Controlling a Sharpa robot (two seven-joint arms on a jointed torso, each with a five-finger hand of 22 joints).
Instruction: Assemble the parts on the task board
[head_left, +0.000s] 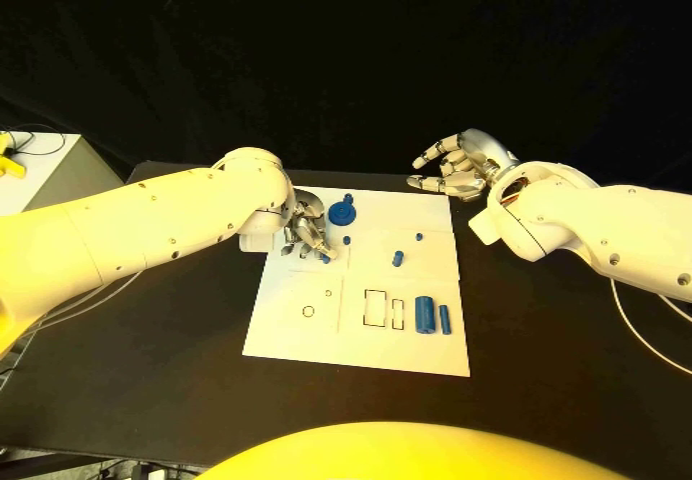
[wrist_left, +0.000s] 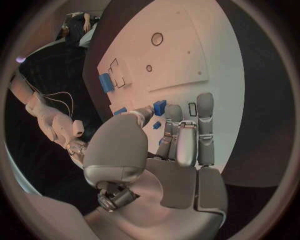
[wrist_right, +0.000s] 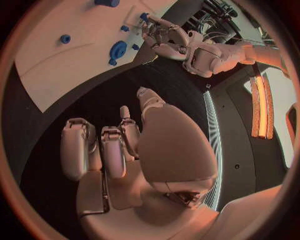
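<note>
parts (head_left: 424, 313) look small, stiff, light and slick, best pinched across their short sides; the left hand (head_left: 306, 236) has its fingers (wrist_left: 205, 107) curled over a small blue piece (head_left: 325, 256) on the task board (head_left: 289, 330), grip unclear, while the right hand (head_left: 459, 166) hovers half-curled, holding nothing.

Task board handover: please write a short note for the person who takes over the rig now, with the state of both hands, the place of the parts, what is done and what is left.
Left hand: over the task board's far left corner, fingertips at a small blue part; whether it grips the part I cannot tell.
Right hand: over bare table beyond the board's far right corner, holding nothing.
Parts: round blue part near the far edge; three small pieces mid-board; large block and slim piece by the outlined slots.
Done: nothing clearly seated.
Left: place the parts.
</note>
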